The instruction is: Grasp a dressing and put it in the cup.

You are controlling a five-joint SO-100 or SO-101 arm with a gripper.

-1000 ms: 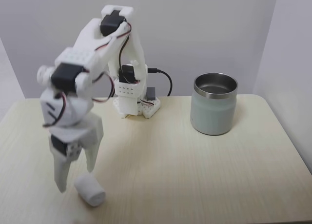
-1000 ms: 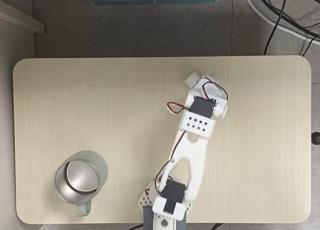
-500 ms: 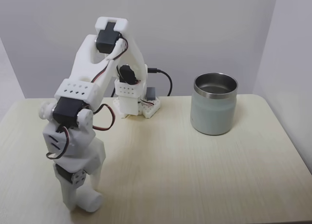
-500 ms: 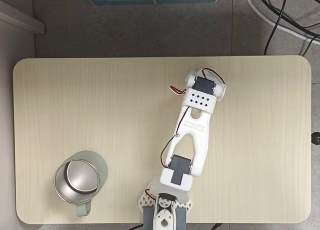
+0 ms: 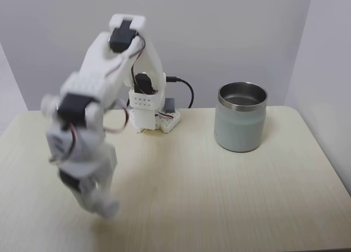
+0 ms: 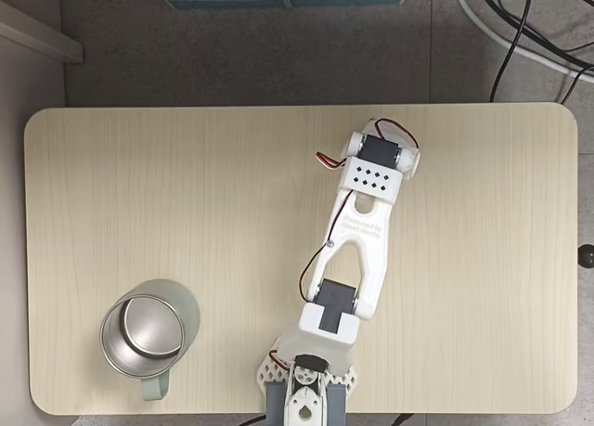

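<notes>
The small white soft cylindrical dressing [image 5: 106, 207] sits clamped in the white plastic gripper [image 5: 98, 203], now lifted off the pale wooden table [image 5: 219, 191]; the squat steel-rimmed grey-green cup [image 5: 241, 123] stands at 2 o'clock.

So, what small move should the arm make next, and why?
Probably lift a little higher, then swing toward the cup. In the front fixed view the gripper seems closed on the dressing, which looks just clear of the table; the image is blurred there, so the grip is uncertain. The cup stands apart, rim high.

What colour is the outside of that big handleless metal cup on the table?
The squat steel-rimmed cup has a pale grey-green body, clearest in the fixed side view.
</notes>
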